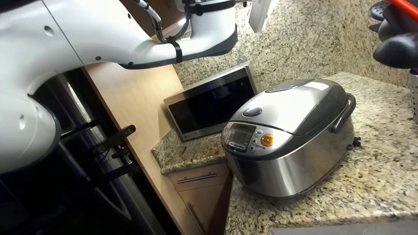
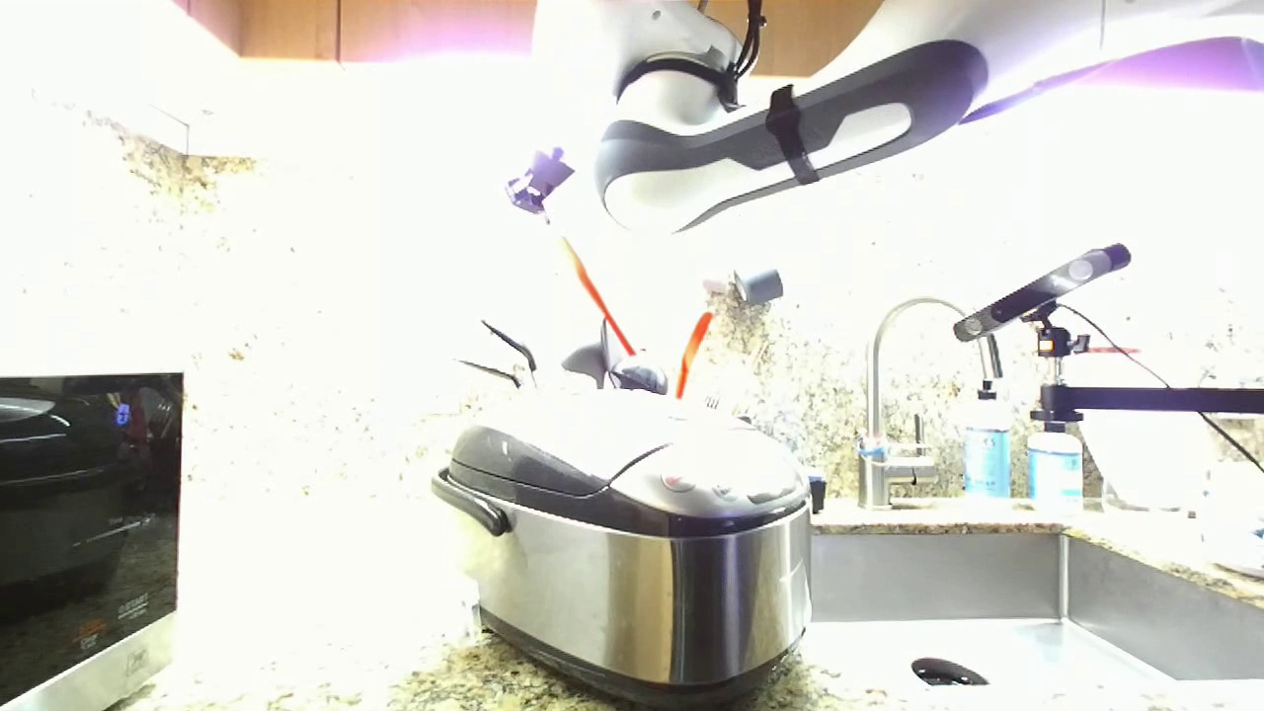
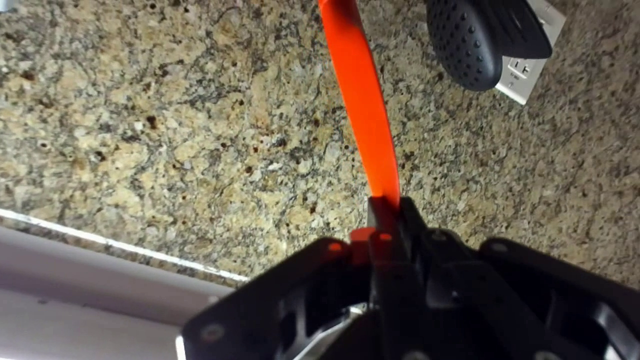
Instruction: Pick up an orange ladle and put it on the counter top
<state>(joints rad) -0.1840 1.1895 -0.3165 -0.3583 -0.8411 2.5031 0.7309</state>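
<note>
The orange ladle (image 3: 364, 107) runs upward from my gripper (image 3: 393, 206) in the wrist view. The dark fingers are shut on its handle. In an exterior view the slim orange handle (image 2: 597, 296) hangs tilted below the fingers (image 2: 540, 183). Its lower end is hidden among dark utensils behind the rice cooker. An orange-red handle (image 1: 405, 9) crosses the top right corner in an exterior view, where the gripper is out of view. The speckled granite counter top (image 1: 385, 163) lies under the rice cooker, and its front part (image 2: 464, 681) shows too.
The rice cooker (image 1: 294, 163) stands on the counter. Black utensils (image 1: 398, 50) rise from a perforated metal holder (image 1: 414, 94). Another orange handle (image 2: 694, 355) stands nearby. A microwave (image 1: 212, 101), a sink (image 2: 938, 578) with faucet (image 2: 874, 405) and a granite wall (image 3: 200, 125) surround.
</note>
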